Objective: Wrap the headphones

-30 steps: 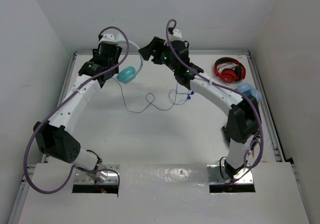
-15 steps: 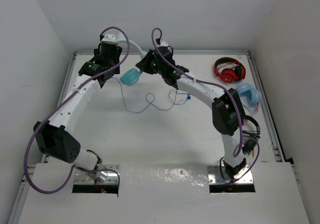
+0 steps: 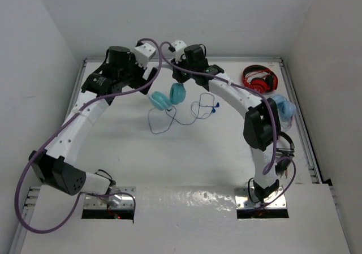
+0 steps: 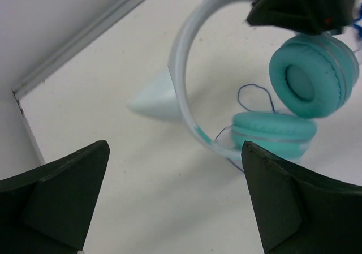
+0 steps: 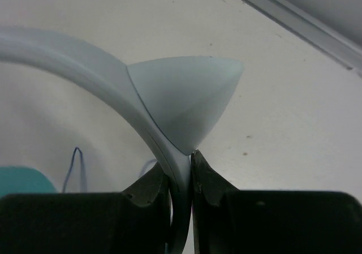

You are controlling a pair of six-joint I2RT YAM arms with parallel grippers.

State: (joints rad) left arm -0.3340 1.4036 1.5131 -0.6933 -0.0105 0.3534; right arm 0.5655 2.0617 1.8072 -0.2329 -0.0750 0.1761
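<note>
At the far middle of the tabletop [image 3: 186,163], the headphones [image 3: 160,100] hung by their headband from the right gripper [image 5: 181,175], which was clamped on the band just beside one of its ear-like points, the two ear cups side by side below. The left gripper [image 4: 174,152] stood just to their left, fingers spread wide and clear of the band. The cable [image 3: 155,124] trailed from the cups onto the tabletop, looping in front of them and off to the right. A second pair of headphones [image 3: 259,78] lay in the far right corner; a third pair [image 3: 281,106] sat nearer, by the right edge, beside the right arm.
</note>
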